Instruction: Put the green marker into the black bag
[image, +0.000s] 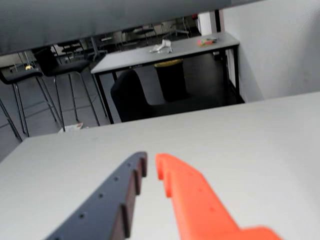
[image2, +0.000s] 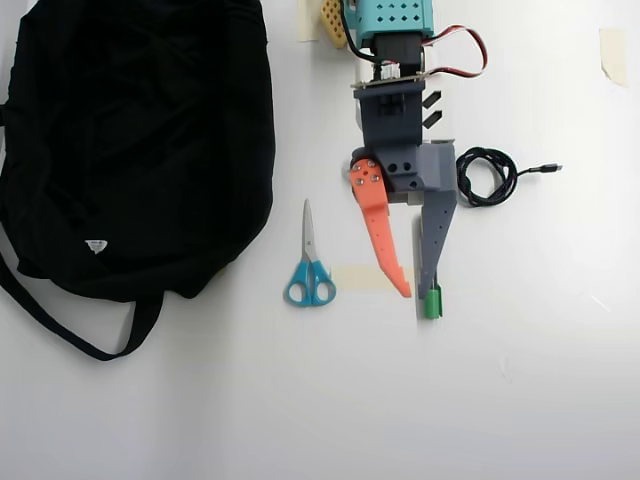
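Observation:
In the overhead view the black bag (image2: 130, 130) fills the upper left, its strap trailing toward the bottom left. Of the green marker (image2: 432, 302) only a bright green end shows, poking out below the grey fingertip; the rest is hidden under that finger. My gripper (image2: 416, 291) hangs above it with an orange and a grey finger, open by a narrow gap and holding nothing. The wrist view shows the gripper (image: 151, 157) over bare white table, aimed out toward the room; neither the marker nor the bag appears there.
Blue-handled scissors (image2: 309, 270) lie between the bag and my gripper. A coiled black cable (image2: 487, 177) sits to the right of the arm. Pieces of tape (image2: 365, 278) are stuck on the table. Beyond the table edge (image: 150, 122) the wrist view shows chairs and another desk.

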